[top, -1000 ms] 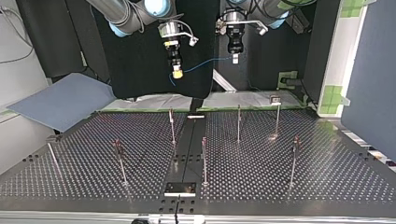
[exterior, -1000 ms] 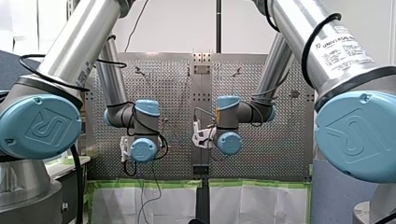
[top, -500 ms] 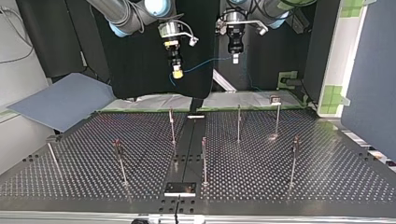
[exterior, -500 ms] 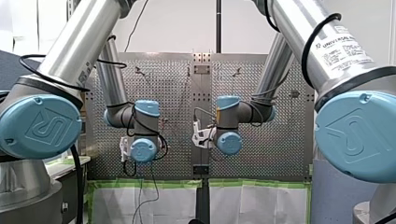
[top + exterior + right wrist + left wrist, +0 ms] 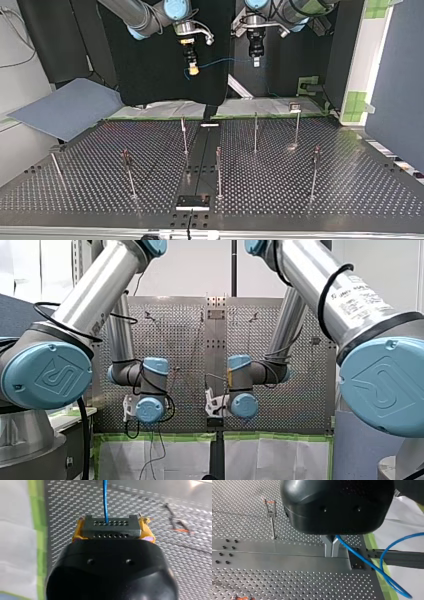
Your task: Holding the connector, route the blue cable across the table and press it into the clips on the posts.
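- Step in hand (my judgement): the carry, before any clipping. Both grippers hang high over the near-arm edge of the perforated table (image 5: pixel 350 190), and no stretch of cable lies in a clip.
- My right gripper (image 5: pixel 193 70), entering at the top view's left, is closed on the connector (image 5: pixel 110 528). Its yellow pads (image 5: pixel 146 528) press on the two ends of the black block.
- The blue cable (image 5: pixel 225 61) leaves the connector's face and runs in a shallow sag to my left gripper (image 5: pixel 255 62).
- In the left wrist view, my left gripper's metal fingers (image 5: pixel 328 547) are pinched together on the cable. Past them the slack drops in a loop beside the table's edge.
- Next move (judgement): bring both grippers down and out over the table, line the span above the nearest clip, then press down. The span should be kept lightly taut so it seats rather than slides off.
- The posts (image 5: pixel 255 131) stand upright and well apart across the table, with one (image 5: pixel 184 135) beyond the right gripper and another (image 5: pixel 296 125) bearing a clip (image 5: pixel 295 106) at its top.
- In the way: the thin posts themselves, which a descending finger could strike, and the trailing loop, which may snag.
- Around: a grey-blue sheet (image 5: pixel 65 107) at the top view's left, and white paper with green tape (image 5: pixel 160 109) along the far edge.
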